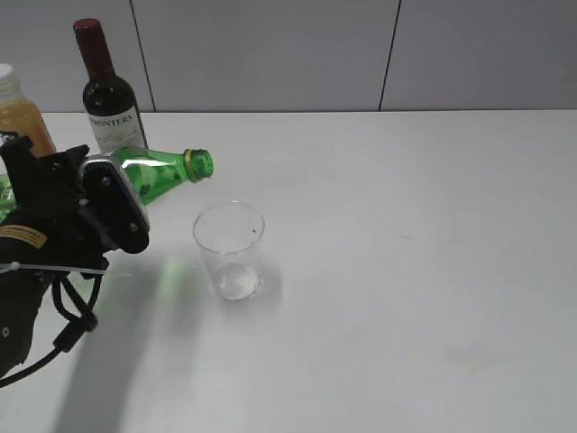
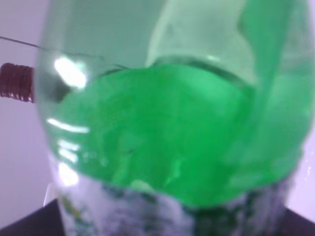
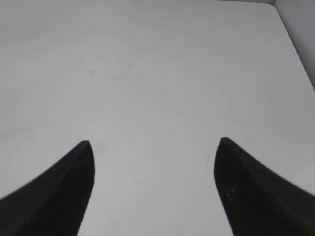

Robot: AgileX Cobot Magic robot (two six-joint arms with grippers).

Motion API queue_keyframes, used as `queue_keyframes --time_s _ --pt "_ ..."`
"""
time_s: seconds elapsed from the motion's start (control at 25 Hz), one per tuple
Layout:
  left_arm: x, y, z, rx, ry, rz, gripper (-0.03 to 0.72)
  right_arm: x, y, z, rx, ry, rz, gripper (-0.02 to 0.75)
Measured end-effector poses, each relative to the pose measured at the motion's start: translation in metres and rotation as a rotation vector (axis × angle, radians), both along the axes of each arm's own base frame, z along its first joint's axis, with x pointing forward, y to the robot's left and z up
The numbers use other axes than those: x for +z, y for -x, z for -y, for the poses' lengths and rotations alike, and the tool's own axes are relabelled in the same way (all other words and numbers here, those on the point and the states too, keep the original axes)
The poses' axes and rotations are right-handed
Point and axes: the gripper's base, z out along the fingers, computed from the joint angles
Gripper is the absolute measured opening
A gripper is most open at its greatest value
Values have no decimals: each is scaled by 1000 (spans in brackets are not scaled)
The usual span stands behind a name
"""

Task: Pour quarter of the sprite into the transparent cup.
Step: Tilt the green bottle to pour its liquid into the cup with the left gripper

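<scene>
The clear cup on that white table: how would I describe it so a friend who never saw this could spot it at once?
Start at the white table and look left of its middle, in front of the dark wine bottle. There stands the clear cup, upright, just below the mouth of the tilted green bottle. It is the only short, colourless, open-topped thing; its neighbours are tall bottles.

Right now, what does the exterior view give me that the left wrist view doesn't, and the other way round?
Only the exterior view shows the transparent cup, the sprite's open neck tilted toward it, the orange juice bottle and the table. Only the left wrist view shows the liquid inside the sprite close up. Both show the sprite and the wine bottle.
</scene>
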Motion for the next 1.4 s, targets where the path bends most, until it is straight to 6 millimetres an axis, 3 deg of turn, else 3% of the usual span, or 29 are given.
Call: queue_keyframes --time_s 1.08,1.4 --pt "0 0 -1 -49 -267 -22 456 0 0 0 0 0 0 585" --pt "7 0 -4 -31 -277 -6 456 0 0 0 0 0 0 585"
